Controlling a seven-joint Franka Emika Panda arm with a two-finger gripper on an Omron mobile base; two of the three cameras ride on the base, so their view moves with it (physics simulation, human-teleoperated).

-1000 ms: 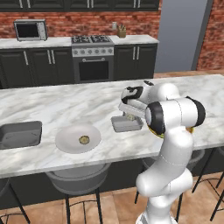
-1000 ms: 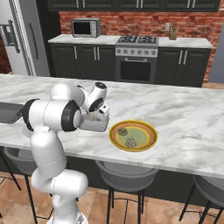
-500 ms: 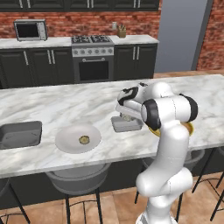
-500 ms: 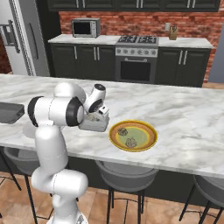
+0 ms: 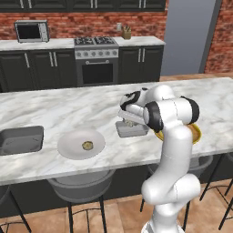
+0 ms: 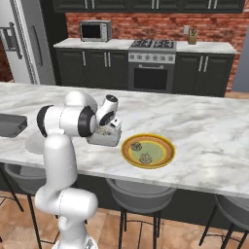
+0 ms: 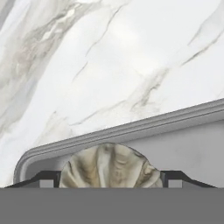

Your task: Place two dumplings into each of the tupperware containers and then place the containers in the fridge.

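The jaws stand spread wide with a pale, pleated, roundish dumpling (image 7: pixel 107 167) between the two dark fingertips; whether the pads press on it or merely flank it cannot be told, so the dumpling is either being set down or just let go. The two-finger gripper (image 7: pixel 107 179) hangs low over a shallow grey rectangular tupperware container (image 5: pixel 132 129) with rounded corners and a flared rim, which sits on the white marble island counter (image 5: pixel 68 109); in the hand view the container's rim (image 7: pixel 131 129) curves just beyond the dumpling, so the dumpling lies within that container's outline. The second grey container (image 5: pixel 20 139) sits near the counter's left end, well apart from the first, and its contents cannot be made out. One tan dumpling (image 5: pixel 87 145) rests on a round white plate (image 5: pixel 73 148), and two more (image 6: pixel 141 152) rest on a yellow-rimmed plate (image 6: pixel 163 158) just beside the first container. By this evidence the task is at an early stage: at least three dumplings remain on plates, neither container looks ready to move, and both must yet go to the tall light-grey fridge (image 6: pixel 24 44) at the far left.
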